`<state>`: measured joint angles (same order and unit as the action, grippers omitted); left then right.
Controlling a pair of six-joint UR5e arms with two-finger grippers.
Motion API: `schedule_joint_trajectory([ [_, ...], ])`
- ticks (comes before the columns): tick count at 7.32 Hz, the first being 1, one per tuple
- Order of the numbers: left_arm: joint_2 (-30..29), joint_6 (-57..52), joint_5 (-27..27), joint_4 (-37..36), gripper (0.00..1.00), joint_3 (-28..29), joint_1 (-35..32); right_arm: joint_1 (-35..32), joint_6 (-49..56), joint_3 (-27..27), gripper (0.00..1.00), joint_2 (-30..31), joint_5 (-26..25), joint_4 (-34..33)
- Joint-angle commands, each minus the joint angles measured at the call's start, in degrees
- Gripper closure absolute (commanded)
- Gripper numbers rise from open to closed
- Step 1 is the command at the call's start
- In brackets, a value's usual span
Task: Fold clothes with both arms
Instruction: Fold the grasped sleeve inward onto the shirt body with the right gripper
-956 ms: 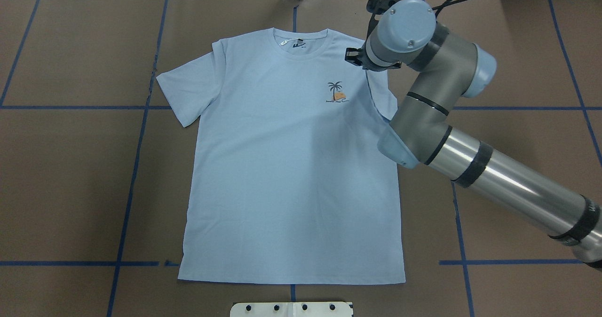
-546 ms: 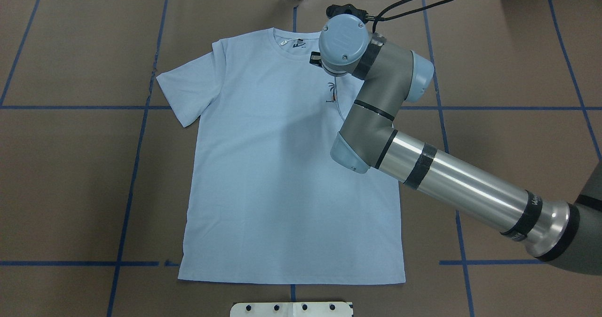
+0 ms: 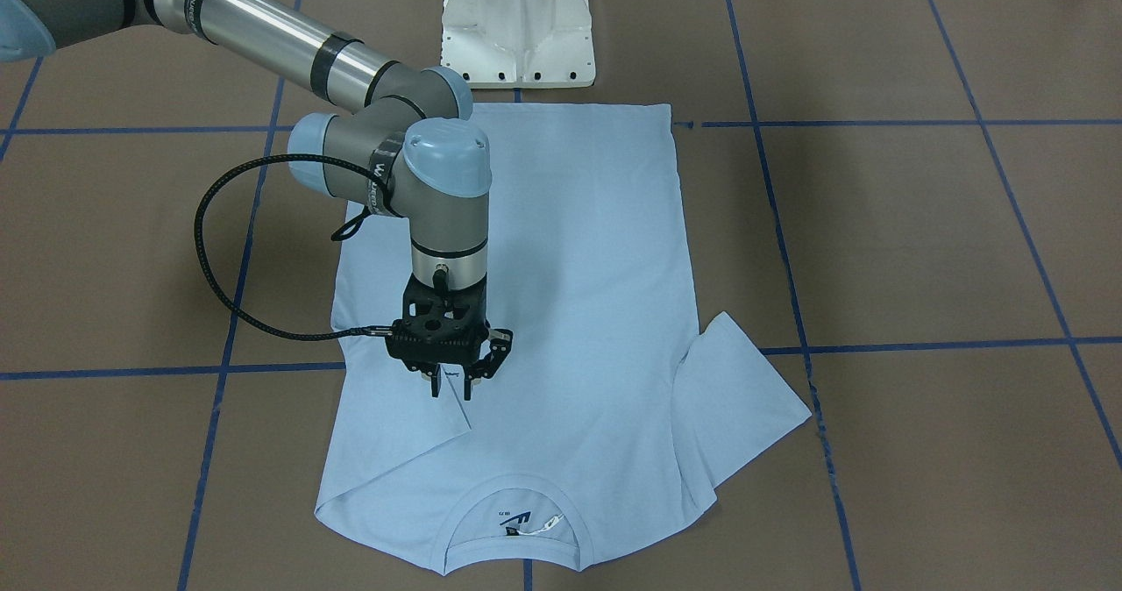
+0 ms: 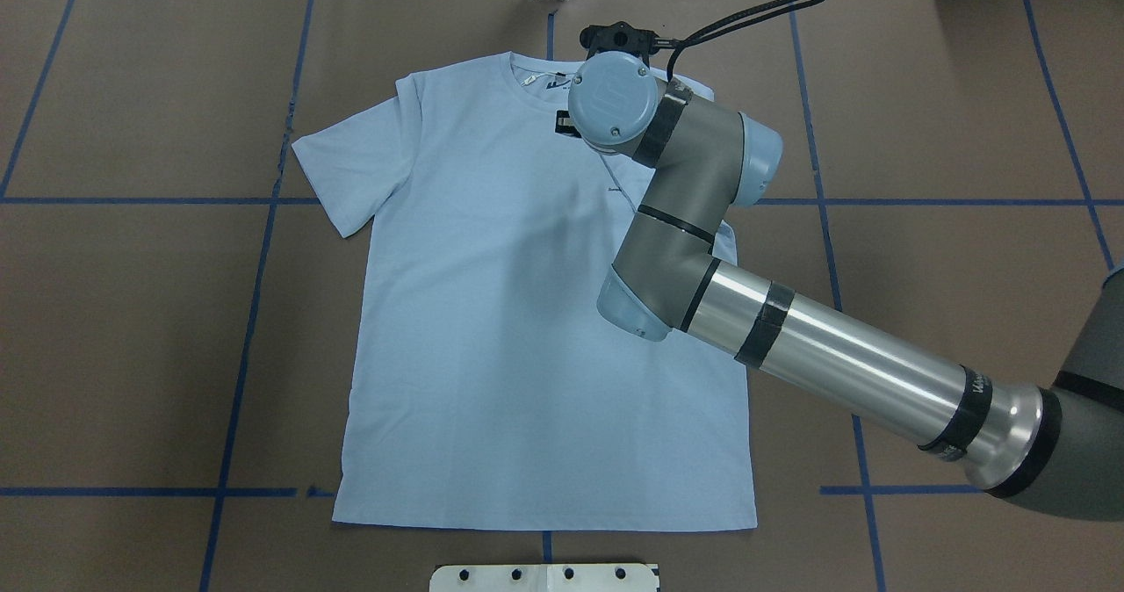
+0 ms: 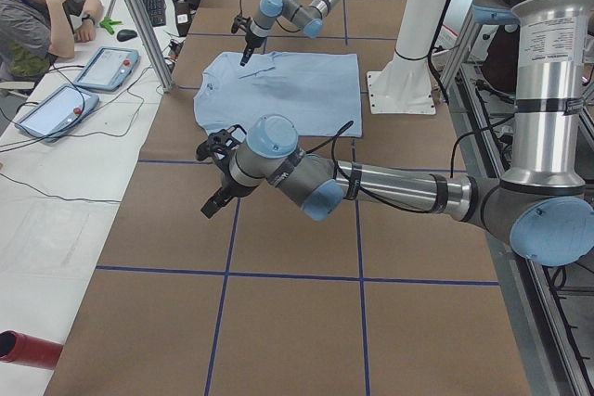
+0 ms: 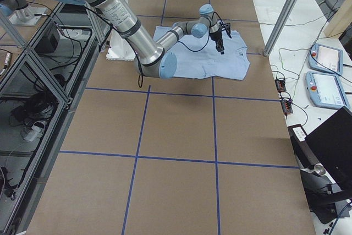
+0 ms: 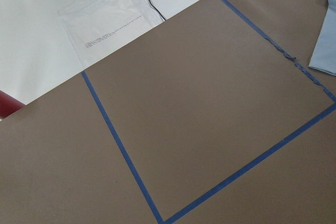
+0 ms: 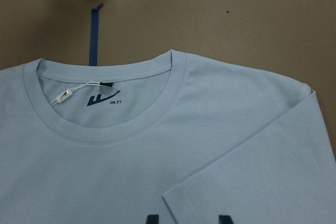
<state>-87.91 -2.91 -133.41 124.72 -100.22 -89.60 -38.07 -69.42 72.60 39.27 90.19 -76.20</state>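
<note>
The light blue T-shirt (image 4: pixel 492 311) lies flat, front up, collar (image 4: pixel 537 81) at the far edge. My right gripper (image 3: pixel 451 388) is opening just above the chest and has let go of the corner of the shirt's right sleeve, so the sleeve lies folded inward. In the overhead view the wrist (image 4: pixel 612 100) hides the gripper and most of the chest print. The right wrist view shows the collar (image 8: pixel 105 129) and the folded sleeve edge (image 8: pixel 236 145). My left gripper (image 5: pixel 218 201) hangs over bare table, far from the shirt; I cannot tell if it is open or shut.
The shirt's other sleeve (image 4: pixel 342 166) lies spread out flat. The white pedestal base (image 3: pixel 517 21) stands at the hem side. Blue tape lines (image 4: pixel 255 311) cross the brown table. An operator (image 5: pixel 42 6) and tablets (image 5: pixel 102 67) are beside the table's far edge.
My right arm has swung left across the shirt, carrying the sleeve from the shoulder over the chest. The sleeve now covers the print. The rest of the shirt has not moved.
</note>
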Motion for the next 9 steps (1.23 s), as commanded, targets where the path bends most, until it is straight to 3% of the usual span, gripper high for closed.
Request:
schedule_joint_trajectory([
  [1, -2.43, 4.64, 0.34, 1.83, 0.0, 0.28, 0.91, -8.99, 7.77, 4.54, 0.0, 0.98, 15.73, -1.14],
  [3, -9.78, 18.8, 0.43, 1.75, 0.01, 3.35, 4.95, -17.52, 21.01, 11.65, 0.0, 4.22, 25.5, -9.97],
  [4, -11.39, 27.08, 2.26, 1.76, 0.08, 4.06, 9.31, -22.18, 28.83, 15.77, 0.0, 8.42, 29.82, -12.28],
  [5, -12.01, 33.69, 7.49, 1.93, 0.23, 4.07, 12.75, -27.01, 36.39, 16.77, 0.0, 12.2, 33.87, -12.48],
  [6, -14.28, 41.33, 8.59, 1.84, 0.34, 4.68, 16.35, -31.67, 44.64, 16.78, 0.0, 15.54, 37.47, -12.48],
  [8, -18.85, 53.82, 19.61, 3.94, 0.35, 8.27, 25.04, -39.59, 56.55, 16.69, 0.0, 21.35, 43.9, -12.57],
  [9, -21.48, 57.01, 21.76, 6.48, 0.35, 12.64, 28.66, -41.28, 57.72, 17.13, 0.0, 22.77, 43.93, -12.4],
])
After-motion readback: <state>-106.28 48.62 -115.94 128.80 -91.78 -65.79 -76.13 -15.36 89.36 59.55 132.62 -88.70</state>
